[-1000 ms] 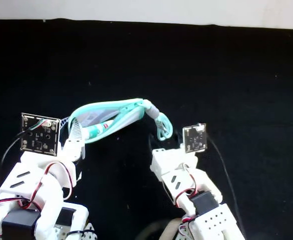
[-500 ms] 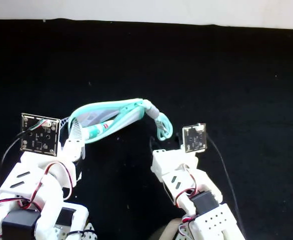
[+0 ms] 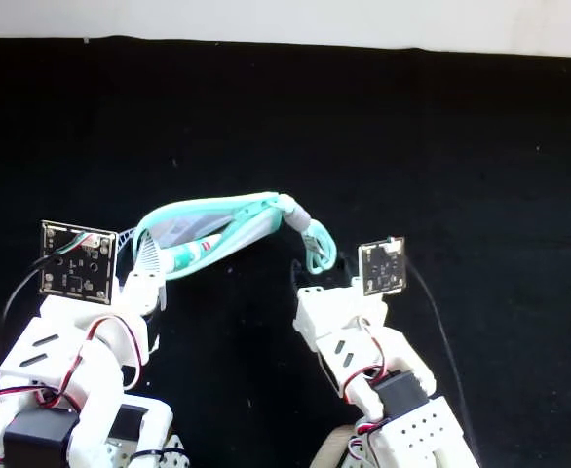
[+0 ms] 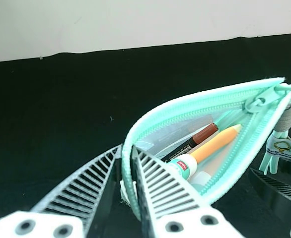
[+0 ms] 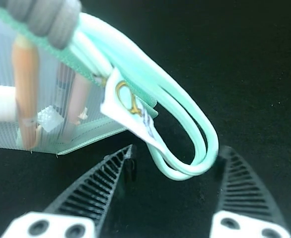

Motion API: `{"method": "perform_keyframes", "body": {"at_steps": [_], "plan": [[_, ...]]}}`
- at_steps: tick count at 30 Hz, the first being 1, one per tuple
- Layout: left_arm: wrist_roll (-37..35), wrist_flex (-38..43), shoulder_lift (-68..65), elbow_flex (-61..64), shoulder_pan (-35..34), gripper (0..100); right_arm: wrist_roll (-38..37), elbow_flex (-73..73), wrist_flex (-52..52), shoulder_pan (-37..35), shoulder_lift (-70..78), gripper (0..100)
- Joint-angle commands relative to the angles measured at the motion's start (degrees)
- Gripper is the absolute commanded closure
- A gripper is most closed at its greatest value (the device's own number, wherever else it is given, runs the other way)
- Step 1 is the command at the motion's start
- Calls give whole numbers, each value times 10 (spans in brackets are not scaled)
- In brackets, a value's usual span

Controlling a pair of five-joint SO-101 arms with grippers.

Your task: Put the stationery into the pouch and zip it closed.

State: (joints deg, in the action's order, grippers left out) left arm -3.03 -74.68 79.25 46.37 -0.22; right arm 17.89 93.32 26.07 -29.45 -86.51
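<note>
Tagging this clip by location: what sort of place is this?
Likely a robotics lab bench: a black-covered table against a plain pale wall, with left arm and right arm side by side.

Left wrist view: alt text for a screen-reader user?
The left hand pinches one end of an open mint-green pouch, its zipper slider at the opposite end. Inside lie an orange pencil, a brown-capped pen and a white tube.
</note>
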Motion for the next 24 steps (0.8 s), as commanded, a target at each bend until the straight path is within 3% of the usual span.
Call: {"method": "perform_keyframes", "body": {"at_steps": [1,3,15,24], "plan": [[6,3,-1,9,-11,993,2,-29,1,-1,-7,901],[6,3,-1,9,-11,993,2,-29,0,-1,-7,991],[6,2,-1,10,-11,993,-3,-29,0,3,-8,994],[6,2,-1,10,-11,993,-98,-115,0,58,-8,993]]}}
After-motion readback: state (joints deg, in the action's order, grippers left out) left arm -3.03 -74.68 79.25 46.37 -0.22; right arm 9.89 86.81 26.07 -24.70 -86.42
